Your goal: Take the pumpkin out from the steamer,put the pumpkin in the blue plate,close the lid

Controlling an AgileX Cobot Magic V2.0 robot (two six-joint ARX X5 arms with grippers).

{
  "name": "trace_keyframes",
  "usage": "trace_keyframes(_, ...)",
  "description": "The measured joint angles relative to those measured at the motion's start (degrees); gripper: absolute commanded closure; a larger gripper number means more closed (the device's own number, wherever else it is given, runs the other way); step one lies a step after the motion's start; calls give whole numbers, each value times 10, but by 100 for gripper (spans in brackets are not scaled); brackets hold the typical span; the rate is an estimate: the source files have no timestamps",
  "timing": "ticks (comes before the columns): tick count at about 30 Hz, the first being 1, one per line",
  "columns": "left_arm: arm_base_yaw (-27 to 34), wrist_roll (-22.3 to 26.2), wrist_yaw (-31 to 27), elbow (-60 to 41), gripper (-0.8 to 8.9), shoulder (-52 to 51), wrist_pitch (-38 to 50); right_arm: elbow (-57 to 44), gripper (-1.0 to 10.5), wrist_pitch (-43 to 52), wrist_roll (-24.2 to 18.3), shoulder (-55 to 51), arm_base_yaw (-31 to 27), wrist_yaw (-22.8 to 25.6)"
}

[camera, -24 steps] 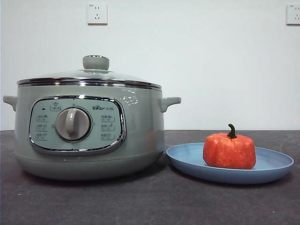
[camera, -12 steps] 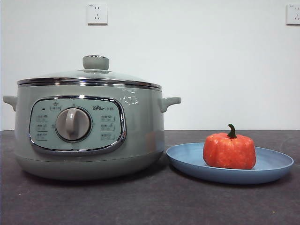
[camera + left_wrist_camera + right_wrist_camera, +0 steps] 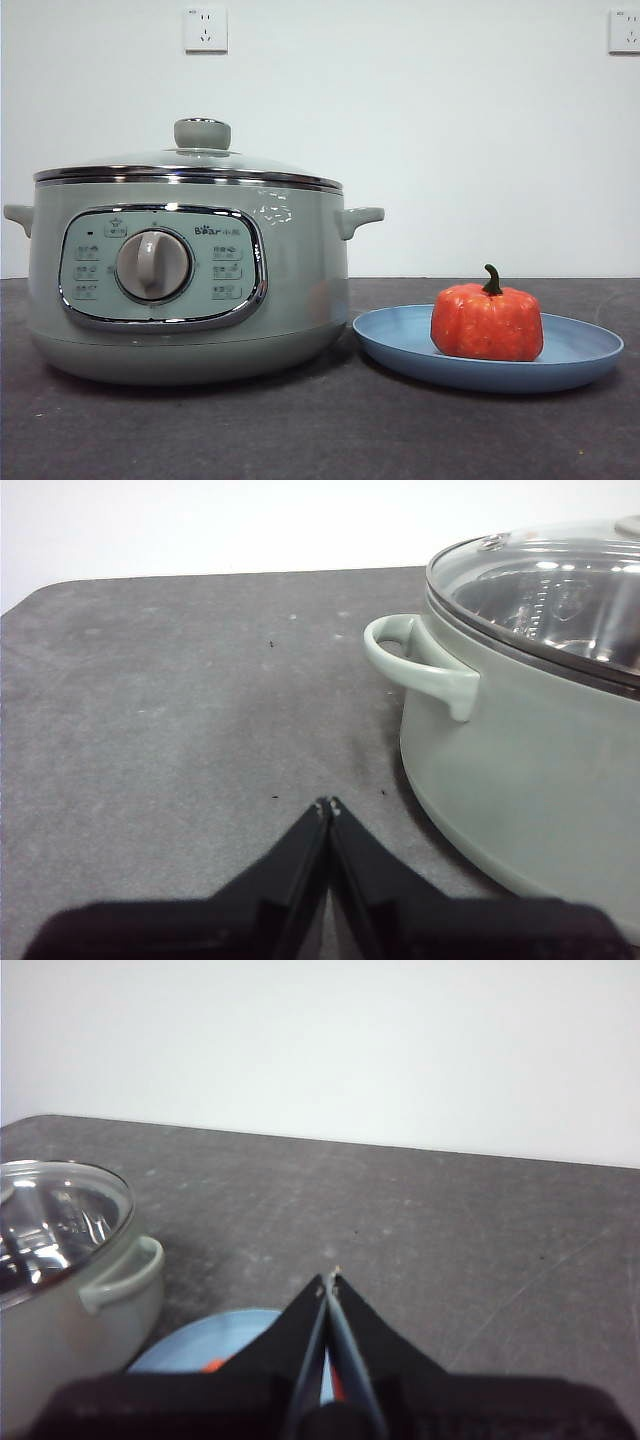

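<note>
Lower right of frame: pumpkin (image 3: 487,322) rests on plate (image 3: 400,345); light, rigid, grippable across its ribs. Both end effectors (image 3: 327,807) (image 3: 330,1278) are pressed together, empty.

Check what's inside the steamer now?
Through the lid, closed on the steamer, only the shiny metal interior shows; its far side is out of view. The pumpkin sits on the blue plate.

Light is even and fairly bright across all views, with the white wall nearly washed out and the dark worktop (image 3: 320,430) showing only soft, shallow shadows beneath the steamer (image 3: 190,290) and the blue plate (image 3: 488,352). Small glare spots sit on the lid (image 3: 560,590), whose glass mirrors bright patches in both wrist views. The right wrist view is noticeably soft and hazy, while the front view is sharp.
</note>
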Motion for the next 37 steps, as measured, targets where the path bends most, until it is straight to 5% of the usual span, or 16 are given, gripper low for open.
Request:
trace_keyframes(7, 0, 0, 0, 0, 817, 0, 0, -150, 946, 57, -5, -75, -114, -55)
trace_keyframes(15, 0, 0, 0, 0, 817, 0, 0, -253, 946, 90, 3, -129, -117, -61)
trace_keyframes(37, 0, 0, 0, 0, 817, 0, 0, -255, 946, 99, 15, -130, -117, -60)
